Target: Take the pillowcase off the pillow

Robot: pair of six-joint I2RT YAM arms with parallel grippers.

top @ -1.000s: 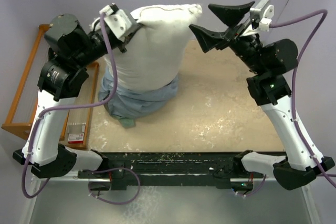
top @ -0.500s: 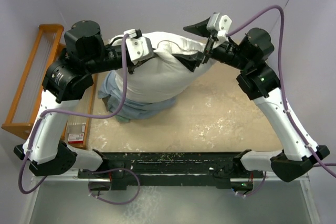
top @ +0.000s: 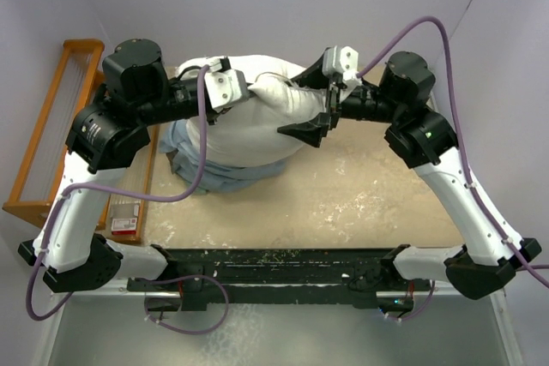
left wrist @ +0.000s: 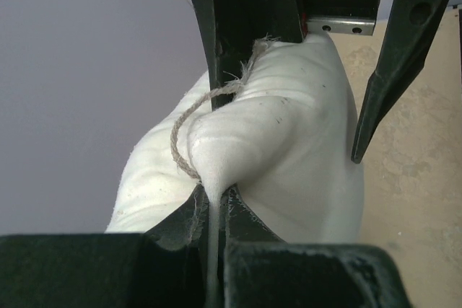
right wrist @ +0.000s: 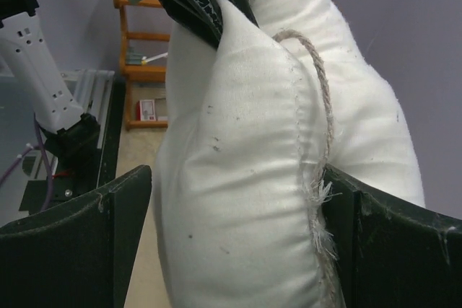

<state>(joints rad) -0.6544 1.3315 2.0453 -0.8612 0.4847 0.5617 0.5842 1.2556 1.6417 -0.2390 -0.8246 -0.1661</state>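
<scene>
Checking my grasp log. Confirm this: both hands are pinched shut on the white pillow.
Not quite. Only the left hand is pinched shut on the pillow. The right hand is open, spread wide around the pillow's end, as the right wrist view shows.

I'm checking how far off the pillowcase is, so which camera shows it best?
Top external: the pillowcase shows as blue-grey cloth bunched against the near end of the pillow. Both wrist views show the white pillow but no pillowcase.

Wooden rack [top: 83,44] left of table [top: 360,195], red box [top: 126,216] nearby.
</scene>
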